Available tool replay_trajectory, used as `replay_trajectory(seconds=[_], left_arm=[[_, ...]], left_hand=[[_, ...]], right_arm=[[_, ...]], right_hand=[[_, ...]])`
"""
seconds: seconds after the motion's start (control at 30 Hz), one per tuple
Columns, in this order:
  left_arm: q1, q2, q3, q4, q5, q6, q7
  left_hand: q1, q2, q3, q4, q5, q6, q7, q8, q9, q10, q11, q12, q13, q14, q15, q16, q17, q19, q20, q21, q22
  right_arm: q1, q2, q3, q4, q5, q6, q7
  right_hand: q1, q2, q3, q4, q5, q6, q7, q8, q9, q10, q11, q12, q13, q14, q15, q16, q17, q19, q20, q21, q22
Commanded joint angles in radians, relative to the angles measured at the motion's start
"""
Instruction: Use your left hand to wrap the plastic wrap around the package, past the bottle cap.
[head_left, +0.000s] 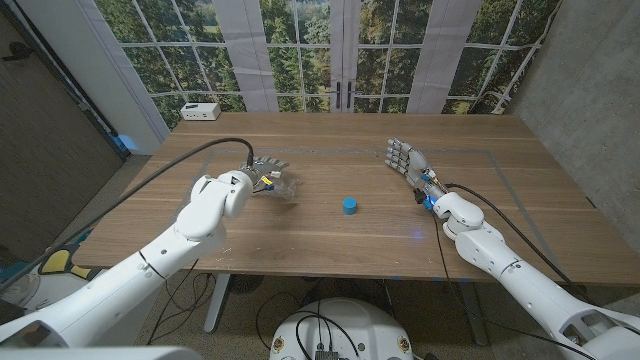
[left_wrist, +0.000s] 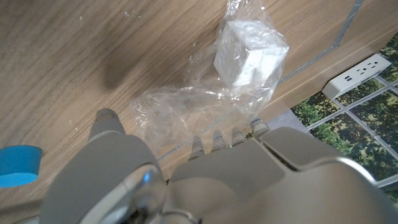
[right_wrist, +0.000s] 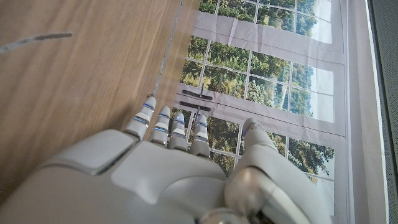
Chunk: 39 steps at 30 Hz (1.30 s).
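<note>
Since the left hand (left_wrist: 205, 180) sits right at the near edge of the plastic wrap (left_wrist: 186, 102), fingertips (left_wrist: 217, 138) appear to touch the film, but the hand is open and it's not actually pinched. Film is thin, crinkled, clear: near weightless, floppy, likely clingy and easy to tear or bunch, so I'd take the loose near flap, not the taut part. Beyond it, the white package (left_wrist: 249, 53) lies on the tabletop (head_left: 330, 215), already partly sleeved in wrap; small, boxy, stiff, probably light enough to skid if the film is tugged hard. Blue bottle cap (head_left: 349, 205) stands well apart toward table centre. Further right, the right hand (head_left: 405, 158) is idle, fingers extended and apart, holding nothing.
</note>
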Motion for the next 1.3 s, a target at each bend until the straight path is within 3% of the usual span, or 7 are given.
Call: replay_trajectory(seconds=[0.03,0.27,0.47,0.7,0.97,1.13,1.3], left_arm=[[0.082,0.093,-0.121,0.008,-0.608,-0.168,0.254],[0.267,0.022,-0.207,-0.013,-0.588,-0.226,0.765],[0.284,-0.044,-0.121,-0.045,-0.331,0.012,1.017],[0.281,-0.146,-0.082,0.005,-0.287,0.095,1.242],[0.260,-0.232,-0.051,0.035,-0.251,0.204,1.402],[0.218,-0.193,0.030,0.015,-0.128,0.418,1.290],[0.168,-0.173,0.127,0.048,0.013,0.604,1.221]], left_hand=[[-0.041,-0.011,-0.025,0.018,0.015,0.004,0.014,0.012,0.001,0.011,0.014,0.014,0.001,-0.053,-0.003,0.016,0.007,-0.142,0.007,-0.006,0.007],[-0.089,0.023,-0.047,0.054,0.040,0.116,0.007,0.041,-0.001,0.140,-0.011,0.067,-0.012,0.087,-0.045,0.053,0.000,-0.034,-0.003,0.041,0.011],[0.081,0.181,0.082,-0.039,-0.006,0.364,-0.006,0.075,-0.002,0.391,-0.064,0.135,-0.047,0.358,-0.126,0.088,-0.013,0.216,-0.029,0.133,-0.003],[0.181,0.214,0.184,-0.089,-0.014,0.421,-0.012,0.070,0.001,0.460,-0.082,0.148,-0.048,0.437,-0.154,0.086,-0.013,0.324,-0.064,0.179,-0.004],[0.200,0.205,0.210,-0.099,-0.015,0.435,-0.013,0.065,0.002,0.484,-0.086,0.152,-0.047,0.475,-0.169,0.087,-0.014,0.357,-0.066,0.194,-0.004],[0.321,0.226,0.357,-0.120,-0.002,0.580,-0.017,0.094,0.006,0.597,-0.118,0.174,-0.049,0.559,-0.197,0.081,-0.016,0.399,-0.086,0.225,-0.002],[0.389,0.205,0.411,-0.140,-0.004,0.664,-0.028,0.110,0.008,0.633,-0.144,0.175,-0.052,0.579,-0.221,0.068,-0.021,0.411,-0.096,0.239,-0.001]], right_arm=[[0.009,0.004,-0.006,0.005,-0.002,-0.012,0.000],[0.007,0.006,-0.004,0.010,0.002,-0.013,-0.003],[0.014,0.007,-0.008,0.022,0.005,-0.018,0.011],[0.018,0.005,-0.008,0.021,0.005,-0.024,0.013],[0.018,0.004,-0.007,0.025,0.009,-0.022,0.022],[0.016,0.007,-0.004,0.024,0.009,-0.018,0.016],[0.018,0.004,-0.006,0.023,0.004,-0.022,0.013]], right_hand=[[-0.003,0.004,0.002,0.003,-0.002,0.008,0.002,-0.001,0.003,0.004,-0.001,0.001,0.002,0.007,0.003,0.006,0.005,0.003,0.003,0.004,0.003],[-0.004,0.005,0.001,0.003,-0.002,0.008,0.003,-0.001,0.003,0.004,-0.001,0.001,0.002,0.007,0.004,0.006,0.005,0.003,0.003,0.004,0.003],[-0.004,0.005,0.001,0.003,-0.002,0.009,0.003,-0.001,0.003,0.004,0.002,0.001,0.002,0.009,0.005,0.006,0.005,0.002,0.003,0.003,0.003],[-0.004,0.005,0.001,0.002,-0.002,0.009,0.002,-0.001,0.003,0.012,0.006,0.004,0.002,0.007,0.005,0.005,0.005,0.001,0.003,0.003,0.003],[-0.005,0.004,0.000,0.002,-0.002,0.012,0.005,0.000,0.003,0.015,0.009,0.005,0.001,0.009,0.006,0.005,0.005,0.001,0.005,0.002,0.003],[-0.005,0.004,0.000,0.001,-0.002,0.013,0.005,0.000,0.003,0.016,0.007,0.004,0.001,0.010,0.005,0.005,0.005,0.001,0.005,0.002,0.003],[-0.005,0.004,-0.001,0.001,-0.002,0.013,0.005,0.000,0.003,0.015,0.006,0.004,0.001,0.010,0.005,0.005,0.005,0.002,0.003,0.002,0.003]])
